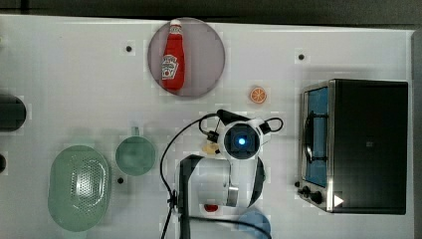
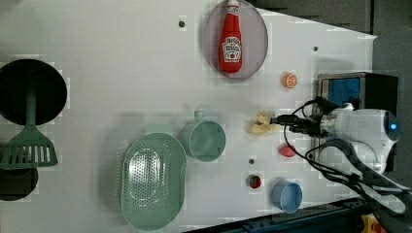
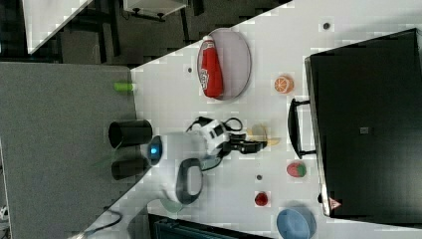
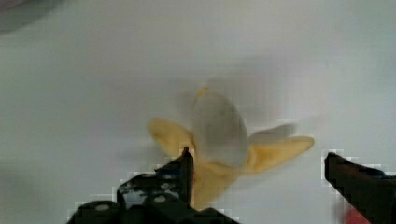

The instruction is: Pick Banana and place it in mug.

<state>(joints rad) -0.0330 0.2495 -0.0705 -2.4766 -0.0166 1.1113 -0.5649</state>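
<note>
The banana (image 4: 219, 135) is a small peeled piece, pale cream flesh with yellow peel flaps spread on the white table. My gripper (image 4: 257, 163) is open and close to it. One black finger (image 4: 180, 175) stands in front of a peel flap, the other finger (image 4: 355, 179) well clear on the far side. In the left view the banana (image 2: 261, 125) lies just off the gripper (image 2: 279, 120). The pale teal mug (image 2: 207, 140) stands upright with its handle up in the picture, left of the banana in the left view. In the top view the banana (image 1: 211, 148) peeks out beside my hand; the mug (image 1: 135, 155) is further left.
A green perforated colander (image 2: 153, 180) sits by the mug. A ketchup bottle (image 2: 231, 43) lies on a grey plate. An orange slice (image 2: 289, 80), a strawberry, a blue cup (image 2: 286, 196) and a toaster oven (image 1: 366, 144) surround my arm.
</note>
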